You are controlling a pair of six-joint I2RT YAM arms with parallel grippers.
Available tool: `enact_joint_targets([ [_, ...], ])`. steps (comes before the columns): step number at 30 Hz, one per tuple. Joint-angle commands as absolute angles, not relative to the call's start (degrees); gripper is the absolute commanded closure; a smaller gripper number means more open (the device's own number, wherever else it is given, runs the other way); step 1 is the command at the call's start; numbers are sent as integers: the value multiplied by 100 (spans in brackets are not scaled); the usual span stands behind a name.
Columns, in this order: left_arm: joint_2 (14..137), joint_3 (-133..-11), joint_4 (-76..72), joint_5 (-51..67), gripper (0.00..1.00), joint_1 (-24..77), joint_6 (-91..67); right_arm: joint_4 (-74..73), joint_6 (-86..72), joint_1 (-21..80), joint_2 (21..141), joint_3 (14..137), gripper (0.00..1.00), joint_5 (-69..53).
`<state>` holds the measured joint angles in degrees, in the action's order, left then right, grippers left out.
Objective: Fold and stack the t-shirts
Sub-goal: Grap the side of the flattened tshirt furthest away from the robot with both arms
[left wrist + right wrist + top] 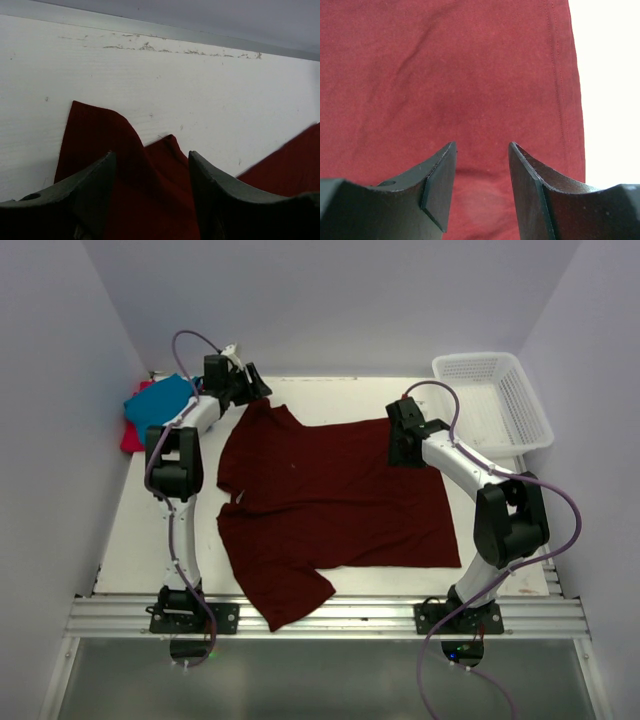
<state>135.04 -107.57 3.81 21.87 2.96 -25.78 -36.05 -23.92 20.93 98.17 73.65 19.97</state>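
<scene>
**Maroon shirt spread flat, both grippers open at its far edge**

The maroon t-shirt (330, 505) lies spread across the middle of the table (130, 530), and its near-left sleeve reaches over the near edge. That overhang is the main risk. If the far edge is lifted and pulled, the sleeve could drag and leave the fold crooked.

The right gripper (483, 150) has its fingers apart over flat cloth just inside the far-right hem. If it closes there, it would probably bunch up fabric rather than take the edge.

The left gripper (152, 160) is also spread, over the rumpled far-left sleeve. A pinch on that peak may catch only one layer and slip.

Uneven holds at the two ends would skew the fold.

Counted:
- one table
- three t-shirts: the maroon one, plus a teal t-shirt (160, 402) and a red-pink t-shirt (131, 438) heaped at the far left, though the arm hides part of that heap
- one white mesh basket (525, 405) at the far right
- two grippers
</scene>
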Motion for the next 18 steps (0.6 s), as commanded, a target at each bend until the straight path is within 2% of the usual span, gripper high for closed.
enact_joint_targets([
  [1,13640,-10977,299,2180,37,246,-2531,-3604,-2312,2066,9492,7374,50,2021],
  [8,13772,-11030,334,1461,37,202,-2409,-3612,-2250,2074,9536,7392,51,2065],
  [18,14440,-12057,694,1169,36,193,-2373,-3586,-2259,2074,9694,7409,51,2030],
])
